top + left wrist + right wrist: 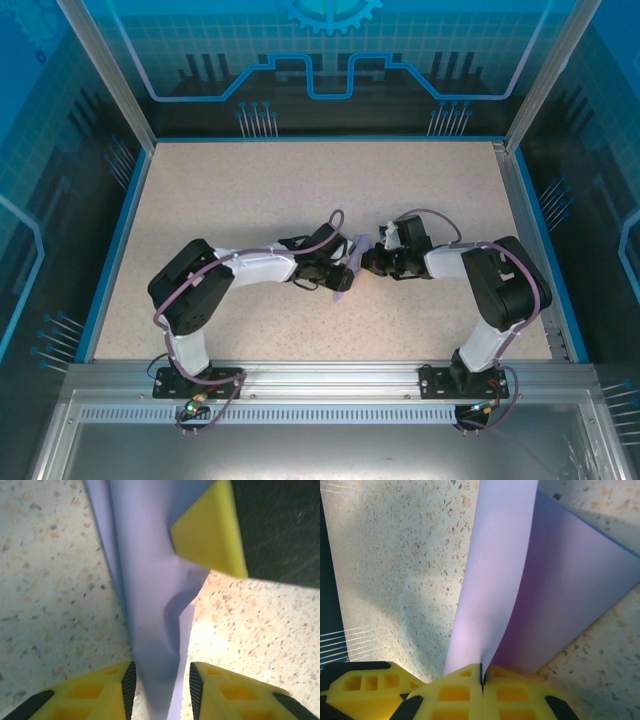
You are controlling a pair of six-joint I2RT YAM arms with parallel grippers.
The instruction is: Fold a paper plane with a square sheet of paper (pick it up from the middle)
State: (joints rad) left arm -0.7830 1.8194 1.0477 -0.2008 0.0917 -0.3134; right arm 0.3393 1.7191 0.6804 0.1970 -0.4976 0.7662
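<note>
Lavender paper (490,580), right claw (481,674) pinching it, left wrist: left claw (160,682) parted

Far table (300,180) open; paper (344,282), L tool (330,272), R tool (368,262) crowd ctr.

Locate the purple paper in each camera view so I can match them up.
Top external: paper near the table's centre, a thin strip between the two arms' jaws.
Left wrist: paper runs from top centre down between the left jaws, which stand apart.
Right wrist: paper rises from the shut right jaws at bottom centre to the top edge.
Shared landmark: the speckled tabletop under the paper.
</note>
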